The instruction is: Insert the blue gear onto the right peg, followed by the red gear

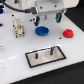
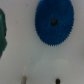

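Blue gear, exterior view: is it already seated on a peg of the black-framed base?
No: the blue gear lies flat on the table, apart from the base.

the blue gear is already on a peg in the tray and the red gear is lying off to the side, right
Not quite: the blue gear lies flat on the table under the pincer, not on a peg, as the exterior view shows. The red gear does lie off to the side.

exterior view high, wide over table (image 1: pixel 15 55); wrist view close, downward, sharing blue gear (image 2: pixel 54 22)
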You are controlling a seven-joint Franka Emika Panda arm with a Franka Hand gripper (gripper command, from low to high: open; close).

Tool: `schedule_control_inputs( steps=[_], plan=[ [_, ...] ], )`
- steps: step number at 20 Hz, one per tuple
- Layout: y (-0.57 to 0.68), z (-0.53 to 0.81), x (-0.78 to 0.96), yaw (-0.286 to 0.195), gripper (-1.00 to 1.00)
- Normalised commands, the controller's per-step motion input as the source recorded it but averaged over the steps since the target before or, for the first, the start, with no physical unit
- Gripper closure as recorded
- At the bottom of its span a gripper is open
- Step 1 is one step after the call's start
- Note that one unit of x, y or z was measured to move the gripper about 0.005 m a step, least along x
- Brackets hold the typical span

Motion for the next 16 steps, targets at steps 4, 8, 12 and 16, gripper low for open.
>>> schedule_control_inputs(
  steps=[4, 8, 12, 16],
  plan=[
    [0.00, -0.48, -0.22, 0.000, -1.00],
    [-0.02, -0.45, -0.20, 0.000, -1.00],
    [-0.11, -0.33, -0.29, 0.000, 1.00],
    [-0.06, -0.24, -0.34, 0.000, 1.00]
  ],
)
